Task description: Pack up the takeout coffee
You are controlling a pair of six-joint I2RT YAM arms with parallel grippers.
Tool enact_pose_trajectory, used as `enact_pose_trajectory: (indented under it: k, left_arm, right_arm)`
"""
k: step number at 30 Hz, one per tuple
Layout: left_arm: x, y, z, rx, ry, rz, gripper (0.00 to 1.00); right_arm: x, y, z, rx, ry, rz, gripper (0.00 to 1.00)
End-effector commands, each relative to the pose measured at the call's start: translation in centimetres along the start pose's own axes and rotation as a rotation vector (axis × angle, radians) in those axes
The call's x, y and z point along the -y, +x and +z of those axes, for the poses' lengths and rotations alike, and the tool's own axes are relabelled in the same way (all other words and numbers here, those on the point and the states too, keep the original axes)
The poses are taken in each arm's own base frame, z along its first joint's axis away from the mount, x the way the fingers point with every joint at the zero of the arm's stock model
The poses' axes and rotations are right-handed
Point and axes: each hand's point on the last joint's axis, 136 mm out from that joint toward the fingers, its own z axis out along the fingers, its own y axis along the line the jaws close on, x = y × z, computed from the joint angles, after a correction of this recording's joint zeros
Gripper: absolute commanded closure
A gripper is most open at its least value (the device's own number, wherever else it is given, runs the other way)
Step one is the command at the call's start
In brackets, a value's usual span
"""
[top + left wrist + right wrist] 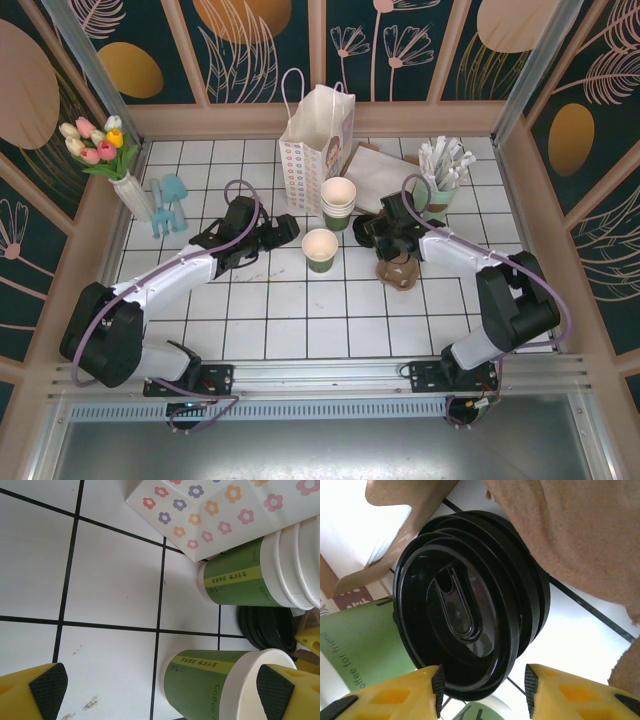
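Since the green cup point(320, 250) stands open with no lid on it, the coffee is in two parts.

Cup: upright on the tabletop point(300, 310), just ahead of my left hand point(160, 689). It sits inside the hand's span, nearer one finger than the other. Left hand is spread wide and touches nothing.

Black lids point(470, 620): a nested stack directly ahead of my right hand point(484, 685), with the near rim of the top lid between my fingers. Right hand is apart, not clamped. One pad point(438, 682) looks to be at the rim; the other shows a gap.

Handling, my read:
- Lid: thin glossy plastic, light and slippery. They're nested, so a pinch may lift two. Take the top rim only, edge-on, with a shallow bite.
- Cup: paper and looks empty, so very light and tippy. The wall is soft and will go oval under squeeze; the rolled rim is the stiff part. Hold mid-wall, gently, below the rim so the lid can seat.
- Pressing the lid on needs the cup braced, or it will skate on the tile.

Clutter: a stack of cups point(260, 575) and a flowered paper bag point(220, 510) lie beyond the cup from my left hand. Brown paper point(580, 540) crowds the far side of the lids.
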Motion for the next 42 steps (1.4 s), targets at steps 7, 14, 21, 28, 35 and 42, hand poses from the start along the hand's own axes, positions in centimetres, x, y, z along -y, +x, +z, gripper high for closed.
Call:
enact_pose_trajectory:
  k: [7,14,21,28,35,42]
  left_arm:
    - [-0.9,0.7,0.2,-0.014,-0.032,0.001,0.01]
    - [-1.0,0.8,0.3,-0.017,-0.034,-0.002,0.01]
    - [-0.7,0.7,0.3,-0.015,-0.02,0.003,0.01]
    - [0.2,0.4,0.1,-0.012,0.011,0.03,0.01]
    - [3.7,-0.6,-1.8,0.006,0.154,0.124,0.01]
    - [10.9,-5.1,-7.4,0.129,0.341,0.252,0.02]
  right_arm:
    - [1.9,-0.4,1.6,0.039,0.041,0.015,0.65]
    - [2.6,-0.8,1.4,0.061,0.05,0.0,0.84]
    - [2.0,-2.0,-0.7,0.138,0.049,-0.098,0.95]
    - [0.4,-3.2,-2.2,0.213,0.062,-0.309,1.0]
    - [-3.2,-3.8,-4.7,0.309,0.027,-0.725,1.0]
    - [-9.5,-0.1,-10.1,0.398,-0.118,-1.187,1.0]
